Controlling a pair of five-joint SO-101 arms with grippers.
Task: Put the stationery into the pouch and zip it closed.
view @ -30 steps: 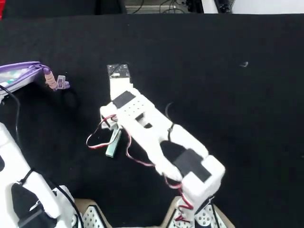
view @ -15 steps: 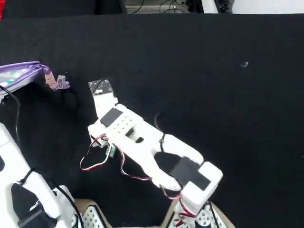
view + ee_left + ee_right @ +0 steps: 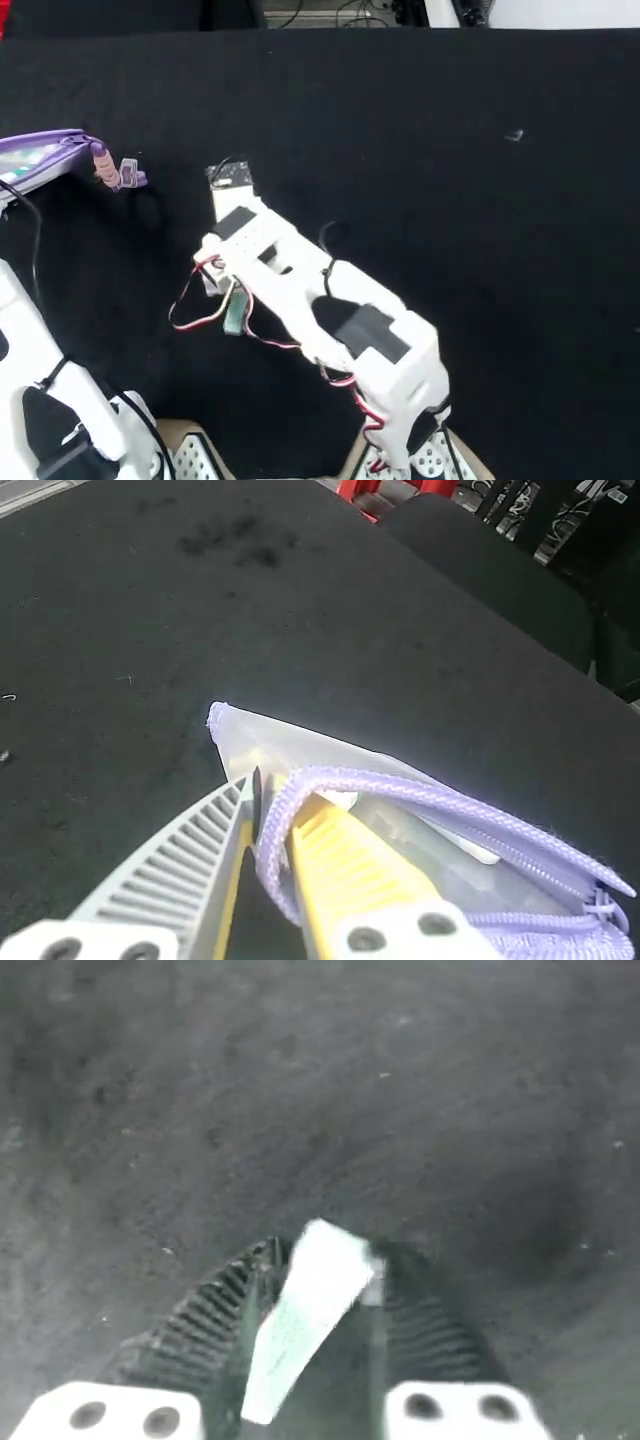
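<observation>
The right arm (image 3: 330, 310) slants from its base at the near edge toward the left middle of the black table (image 3: 450, 150), its right gripper (image 3: 325, 1255) clamped on a flat pale-green rectangular stationery piece (image 3: 300, 1325), well apart from the translucent purple-zipped pouch (image 3: 40, 155), whose rim the left gripper (image 3: 265, 792) pinches at the table's left edge.

A black table (image 3: 470, 220) is spreading wide, a small pale speck (image 3: 513, 135) is lying toward its far side, dark cables (image 3: 300, 14) are trailing behind its back edge, and something red (image 3: 3, 18) is poking in at one far corner.
</observation>
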